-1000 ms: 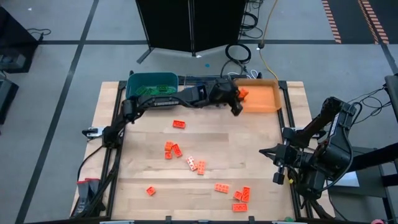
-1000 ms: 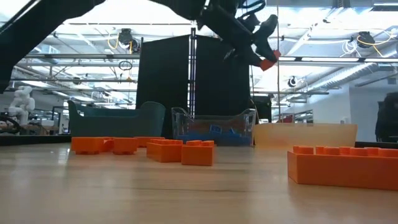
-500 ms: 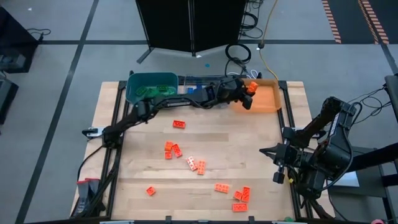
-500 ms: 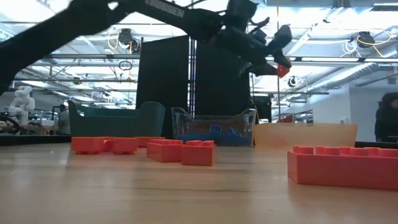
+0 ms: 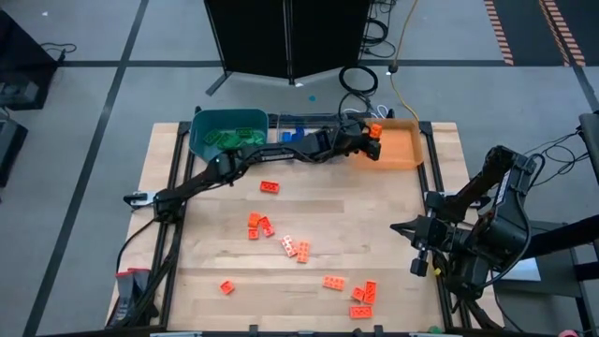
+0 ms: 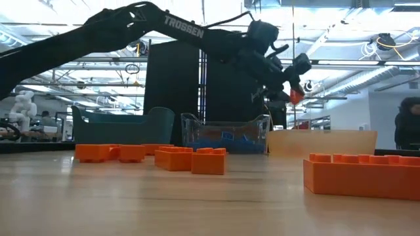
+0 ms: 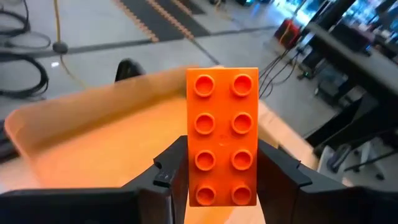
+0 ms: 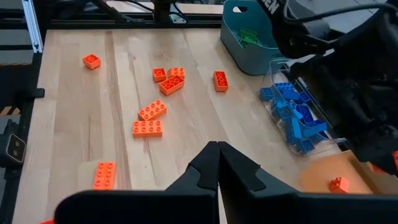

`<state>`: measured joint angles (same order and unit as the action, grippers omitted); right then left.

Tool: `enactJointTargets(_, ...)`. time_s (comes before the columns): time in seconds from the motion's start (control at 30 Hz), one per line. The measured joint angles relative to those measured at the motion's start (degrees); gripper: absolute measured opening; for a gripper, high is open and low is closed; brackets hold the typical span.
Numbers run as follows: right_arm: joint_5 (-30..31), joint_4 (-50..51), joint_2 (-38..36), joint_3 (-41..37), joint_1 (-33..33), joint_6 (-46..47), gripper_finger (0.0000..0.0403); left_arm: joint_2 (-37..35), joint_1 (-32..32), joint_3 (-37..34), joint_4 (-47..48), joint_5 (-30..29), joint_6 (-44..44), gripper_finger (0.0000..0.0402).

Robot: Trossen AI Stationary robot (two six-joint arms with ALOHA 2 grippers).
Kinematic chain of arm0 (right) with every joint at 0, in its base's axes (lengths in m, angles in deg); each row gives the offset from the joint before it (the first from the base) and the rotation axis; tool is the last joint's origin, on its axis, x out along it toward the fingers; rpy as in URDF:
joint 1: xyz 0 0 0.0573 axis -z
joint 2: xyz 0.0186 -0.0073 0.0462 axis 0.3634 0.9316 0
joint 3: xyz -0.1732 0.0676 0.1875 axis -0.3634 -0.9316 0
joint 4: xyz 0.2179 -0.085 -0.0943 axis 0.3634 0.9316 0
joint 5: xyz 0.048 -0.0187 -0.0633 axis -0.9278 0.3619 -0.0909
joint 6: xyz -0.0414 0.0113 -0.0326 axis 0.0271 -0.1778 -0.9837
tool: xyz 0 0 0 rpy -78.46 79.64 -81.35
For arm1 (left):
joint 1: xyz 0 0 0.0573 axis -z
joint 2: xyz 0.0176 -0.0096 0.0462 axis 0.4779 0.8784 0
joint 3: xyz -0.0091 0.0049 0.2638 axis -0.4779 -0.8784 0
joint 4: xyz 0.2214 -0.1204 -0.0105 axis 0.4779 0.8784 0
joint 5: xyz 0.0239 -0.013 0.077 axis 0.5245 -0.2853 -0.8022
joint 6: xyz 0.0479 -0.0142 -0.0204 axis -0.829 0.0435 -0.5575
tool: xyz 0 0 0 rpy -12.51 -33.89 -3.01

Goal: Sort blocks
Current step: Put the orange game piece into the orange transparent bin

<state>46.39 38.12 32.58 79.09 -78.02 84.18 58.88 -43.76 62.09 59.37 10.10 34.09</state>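
My left end effector (image 7: 222, 167) is clamped on an orange block (image 7: 222, 137) over the orange bin (image 5: 400, 145). Bin floor partly hidden behind it. Right end effector (image 8: 217, 163) fingers closed, empty, parked beside the worktop (image 5: 374, 225).

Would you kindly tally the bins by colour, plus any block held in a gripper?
1 teal bin
1 clear bin
1 orange bin
1 orange block, held in the left gripper
Total: 4
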Motion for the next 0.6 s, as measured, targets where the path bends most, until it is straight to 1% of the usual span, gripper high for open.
enactJointTargets(0.3,-0.06,-0.02,0.00,0.00,-0.02,0.00,0.0000,3.09,0.30,-0.13,0.51,0.49,3.95,0.0140)
enactJointTargets(0.37,-0.20,-0.01,-0.02,0.00,-0.01,0.02,0.0000,3.80,0.36,-0.01,-0.98,0.85,4.05,0.0140)
enactJointTargets(0.47,-0.22,-0.04,0.00,0.00,0.00,0.02,0.0000,4.09,0.32,-0.02,-0.39,3.40,3.67,0.0140)
enactJointTargets(0.6,-0.24,-0.01,0.00,0.01,-0.02,0.02,0.0000,4.62,0.45,-0.02,-0.78,3.23,2.33,0.0144)
